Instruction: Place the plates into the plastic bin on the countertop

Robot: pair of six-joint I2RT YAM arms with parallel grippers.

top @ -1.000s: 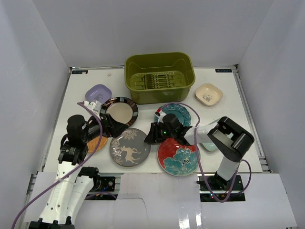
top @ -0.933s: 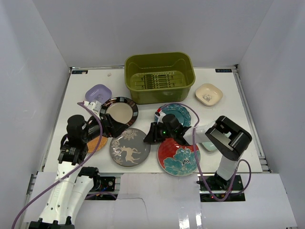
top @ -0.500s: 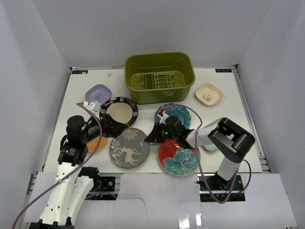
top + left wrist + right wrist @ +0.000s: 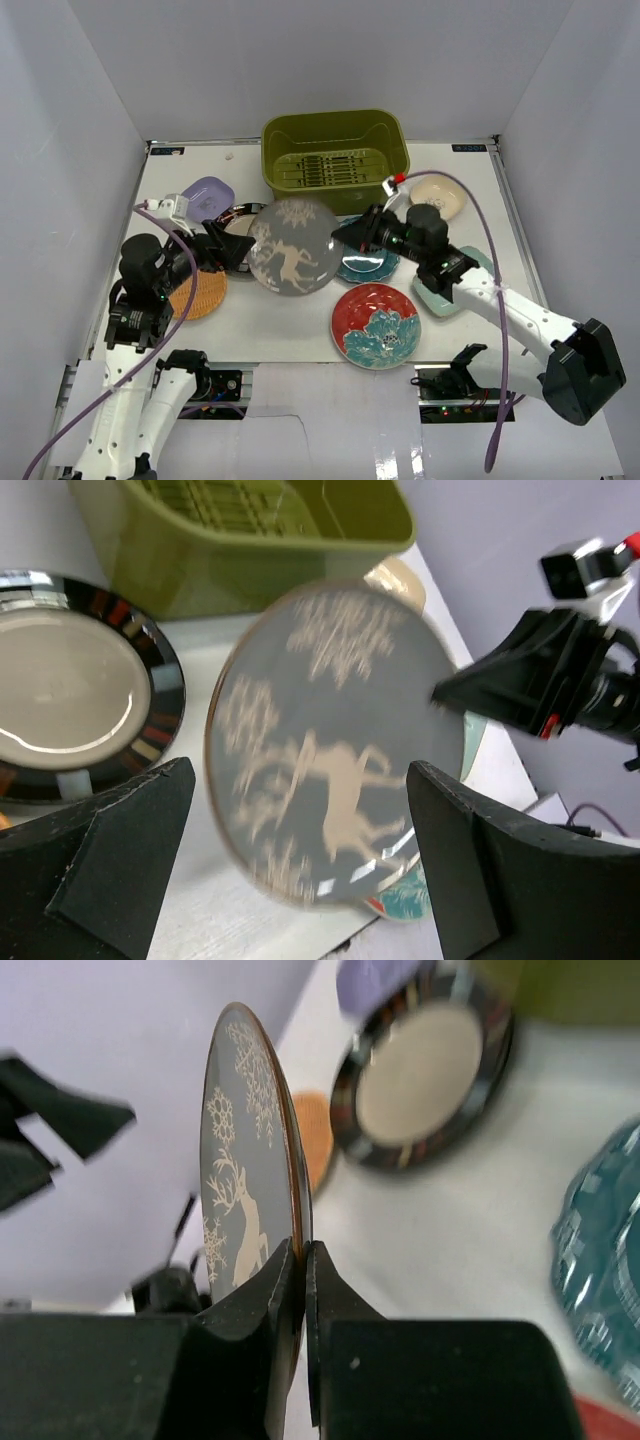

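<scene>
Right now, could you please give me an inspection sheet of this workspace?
Surface: white countertop, seven plates lying on it.
Job's things: grey deer plate lifted, face up; plastic bin holds no plates; red plate, teal plate, mint plate, cream plate, lavender plate, orange plate and black-rimmed plate on the countertop.
Clutter: nothing seen.
Grippers: right gripper shut on the grey deer plate's rim; left gripper open, pointed at that plate.
Cables: left purple cable and right purple cable, one along each arm.
Surroundings: white walls enclose the countertop.
</scene>
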